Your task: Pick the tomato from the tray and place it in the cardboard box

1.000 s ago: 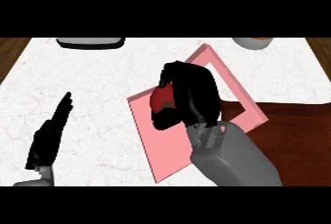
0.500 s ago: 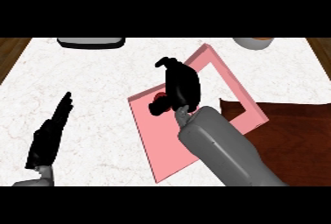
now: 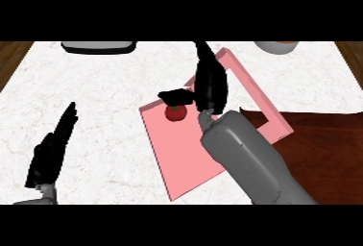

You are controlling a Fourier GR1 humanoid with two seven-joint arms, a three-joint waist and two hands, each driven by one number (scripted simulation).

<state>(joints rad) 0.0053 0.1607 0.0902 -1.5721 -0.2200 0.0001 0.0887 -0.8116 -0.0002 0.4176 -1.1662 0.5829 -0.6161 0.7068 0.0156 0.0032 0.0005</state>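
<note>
A small red tomato [image 3: 175,113] lies in the pink box [image 3: 183,158], near its left edge. My right hand [image 3: 210,86] is over the box with its fingers stretched straight toward the far side. Its thumb [image 3: 175,97] sticks out to the left, just above the tomato. The hand is open and nothing is curled round the tomato. My right forearm [image 3: 245,153] covers the box's middle. My left hand [image 3: 51,151] rests open at the lower left of the white counter, fingers straight. The pink box is the cardboard one.
A grey, dark-rimmed object [image 3: 98,46] sits at the counter's far edge, left of centre. A pale round container [image 3: 276,47] is cut off at the far right. A dark brown surface [image 3: 322,139] lies to the right, on top of the counter.
My right hand was curled over the tomato; its fingers have now straightened and reach farther across the box. The tomato, then held in that hand, now lies in the box, uncovered. The left hand has not moved.
</note>
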